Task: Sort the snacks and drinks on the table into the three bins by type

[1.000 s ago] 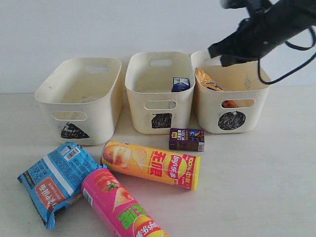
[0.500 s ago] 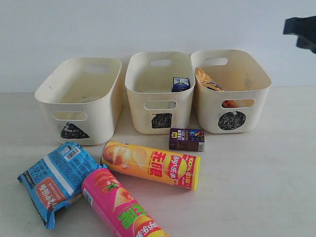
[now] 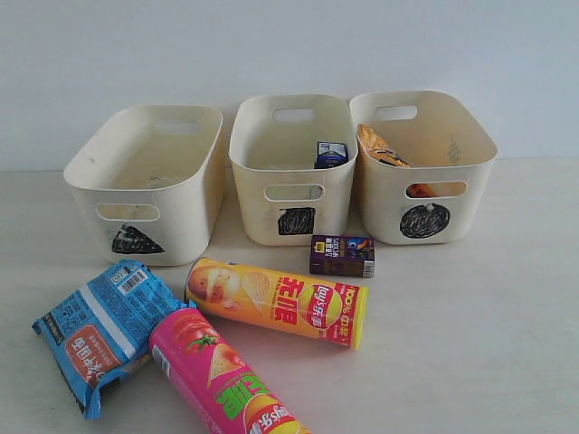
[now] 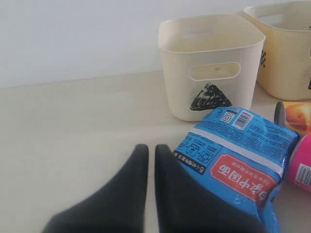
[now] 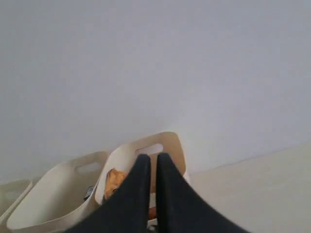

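Triangle bin (image 3: 181,217), square bin (image 3: 253,212) and circle bin (image 3: 470,203) ranged along rear edge of table (image 3: 470,316). Dark blue carton (image 3: 330,155) contained in square bin, orange bag (image 3: 380,146) in circle bin. Brown carton (image 3: 342,255), yellow tube (image 3: 276,301), pink tube (image 3: 222,375) and blue packet (image 3: 104,330) laid nearer front edge. Left gripper (image 4: 147,155) and right gripper (image 5: 149,162) clenched, nothing held.

Exterior cam sat out front, above the table (image 3: 470,344), facing the far wall (image 3: 271,45). Left wrist cam hung low on the left, sharing the triangle bin (image 4: 180,92) and blue packet (image 4: 243,145). Right wrist cam sat high, sharing the circle bin (image 3: 380,199).
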Robot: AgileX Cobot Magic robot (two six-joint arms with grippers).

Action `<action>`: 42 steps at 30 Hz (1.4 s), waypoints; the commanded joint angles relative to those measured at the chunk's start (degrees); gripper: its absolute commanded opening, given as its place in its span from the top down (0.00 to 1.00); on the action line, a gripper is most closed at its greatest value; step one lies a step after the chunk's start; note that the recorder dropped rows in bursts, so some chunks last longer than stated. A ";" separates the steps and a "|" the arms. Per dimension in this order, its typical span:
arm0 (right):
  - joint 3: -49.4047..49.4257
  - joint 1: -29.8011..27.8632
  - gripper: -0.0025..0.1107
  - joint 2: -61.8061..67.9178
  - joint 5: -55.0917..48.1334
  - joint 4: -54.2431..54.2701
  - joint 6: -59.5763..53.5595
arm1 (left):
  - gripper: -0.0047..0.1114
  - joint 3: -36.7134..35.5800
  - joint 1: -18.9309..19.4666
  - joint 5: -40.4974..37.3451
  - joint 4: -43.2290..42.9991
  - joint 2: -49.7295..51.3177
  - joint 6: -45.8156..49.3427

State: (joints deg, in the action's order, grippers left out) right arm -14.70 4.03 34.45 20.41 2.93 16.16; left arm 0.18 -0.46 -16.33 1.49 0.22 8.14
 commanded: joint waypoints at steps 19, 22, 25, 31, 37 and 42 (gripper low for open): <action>4.86 -0.07 0.97 -22.79 -16.35 -21.24 17.80 | 0.92 -0.18 -0.08 13.84 10.10 -0.22 -3.41; 4.86 -0.07 0.97 -22.79 -17.05 -21.24 17.80 | 0.92 -0.18 -0.08 24.57 14.14 -0.22 -4.89; 4.86 -0.07 0.97 -22.79 -17.72 -21.24 17.80 | 0.92 -0.18 -0.08 35.13 14.14 -0.22 -9.41; 4.86 -0.07 0.97 -22.79 -18.89 -21.24 17.94 | 0.92 0.29 -0.08 43.88 14.14 -0.22 -34.53; 4.86 -0.07 0.97 -22.79 -19.01 -21.24 17.95 | 0.92 10.37 -0.08 26.87 12.01 -0.22 -30.91; 4.86 -0.07 0.97 -22.79 -19.48 -21.24 18.28 | 0.92 28.84 -0.48 5.31 2.10 3.38 -12.93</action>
State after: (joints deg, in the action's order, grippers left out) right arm -10.00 4.03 11.79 1.16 -17.73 34.30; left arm 24.26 -0.46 -5.43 6.00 1.78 -10.70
